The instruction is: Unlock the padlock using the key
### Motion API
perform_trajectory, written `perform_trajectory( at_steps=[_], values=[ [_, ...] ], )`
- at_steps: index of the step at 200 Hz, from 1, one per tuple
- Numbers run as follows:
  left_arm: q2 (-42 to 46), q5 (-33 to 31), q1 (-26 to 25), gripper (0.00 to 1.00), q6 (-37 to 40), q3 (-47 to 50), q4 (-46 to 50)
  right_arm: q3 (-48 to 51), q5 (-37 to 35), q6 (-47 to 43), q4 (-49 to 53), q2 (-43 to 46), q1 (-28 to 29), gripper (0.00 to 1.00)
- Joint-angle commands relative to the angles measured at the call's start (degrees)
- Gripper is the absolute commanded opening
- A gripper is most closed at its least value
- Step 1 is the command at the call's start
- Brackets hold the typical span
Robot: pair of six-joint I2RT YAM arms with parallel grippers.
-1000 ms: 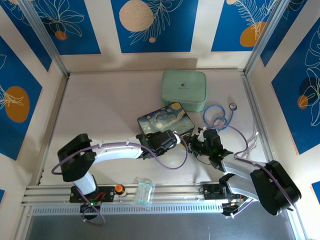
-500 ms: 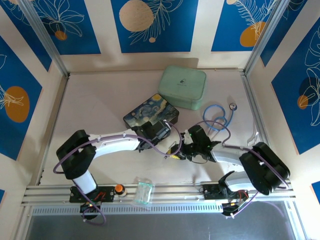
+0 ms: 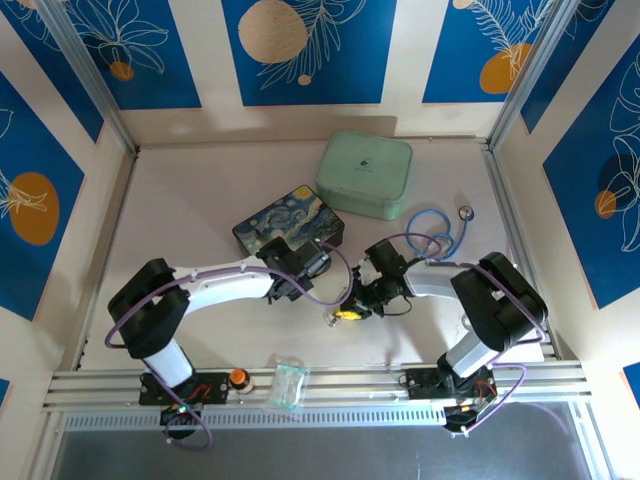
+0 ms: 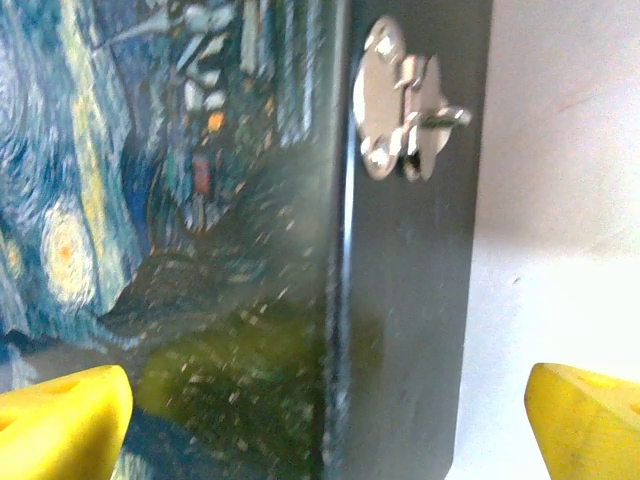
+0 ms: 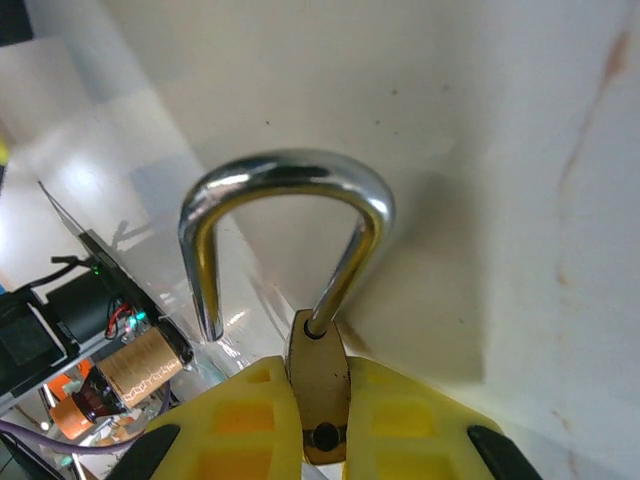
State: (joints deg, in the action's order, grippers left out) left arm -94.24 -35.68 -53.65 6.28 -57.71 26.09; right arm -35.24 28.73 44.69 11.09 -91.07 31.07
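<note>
Brass padlock (image 5: 318,375) x1, shackle (image 5: 285,175) popped, clamped in R gripper (image 5: 320,420); L gripper (image 4: 325,415) apart over 1 tin (image 4: 150,200).

The left arm (image 3: 215,285) rises from its base at the near left, bends at the shoulder and stretches its forearm to the right, toward the middle. The left gripper (image 3: 303,262) has its jaws spread wide, with the yellow fingertips (image 4: 65,410) at opposite lower corners of the left wrist view. The right arm (image 3: 495,310) folds sharply at the elbow on the right, and its forearm points left. The right gripper (image 3: 350,312) is clamped tight on the padlock (image 5: 318,375) (a yellow pad presses each side of its body). The two grippers are near each other but apart, the left one farther back.
</note>
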Motion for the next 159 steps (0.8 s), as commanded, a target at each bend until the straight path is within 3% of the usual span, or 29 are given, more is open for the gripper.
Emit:
perform_trajectory(
  at_steps=[1,34,80,159],
  values=[
    [3.0,-2.4,1.3,0.99,-2.8,0.3,3.7,-3.9,-4.7,-7.6,15.7,-2.4,-0.5,0.0],
    [4.4,-5.6,1.4,0.99,-7.9,0.0,6.9,-6.7,-6.3,-11.1,21.4,-3.8,-3.0,0.22],
    [3.7,-5.5,3.4,0.99,-13.8,0.4,9.7,-10.3,-9.4,-13.8,26.4,-4.1,-4.1,0.37],
    [7.8,-7.3,10.6,0.99,-16.7,2.7,10.7,-11.9,-21.8,-13.8,31.5,-1.9,-1.2,0.44]
  ],
)
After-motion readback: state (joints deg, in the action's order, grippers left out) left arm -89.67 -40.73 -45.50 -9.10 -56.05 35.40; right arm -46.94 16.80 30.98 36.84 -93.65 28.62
